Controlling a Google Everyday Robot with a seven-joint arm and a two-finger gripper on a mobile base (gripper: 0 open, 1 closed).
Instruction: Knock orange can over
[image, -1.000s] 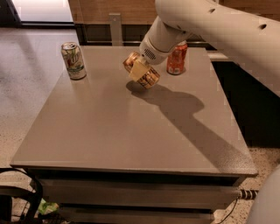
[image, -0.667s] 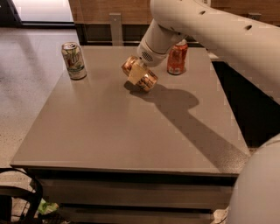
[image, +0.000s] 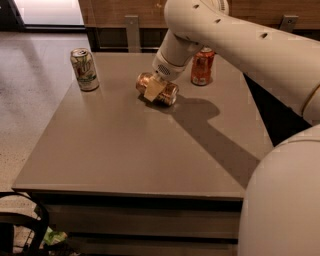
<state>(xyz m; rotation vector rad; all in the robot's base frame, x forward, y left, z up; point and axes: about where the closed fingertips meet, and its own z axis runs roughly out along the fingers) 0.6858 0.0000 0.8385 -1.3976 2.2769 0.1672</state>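
Note:
The orange can (image: 169, 93), a slim copper-gold can, lies on its side on the grey table (image: 130, 150), in the far middle. My gripper (image: 154, 86) reaches down from the white arm and grips the can across its middle. One tan finger (image: 152, 90) crosses the can's front; the other finger is hidden behind it. The can's body appears to rest on the table top.
A brighter red-orange can (image: 202, 67) stands upright just right of and behind my gripper. A white-and-green can (image: 84, 69) stands upright at the table's far left. My arm's body fills the right side of the view. A dark object (image: 20, 225) sits at the lower left, below the table's front edge.
My gripper has moved down and slightly left with the orange can. The can went from tilted above the table to lying flat on its side.

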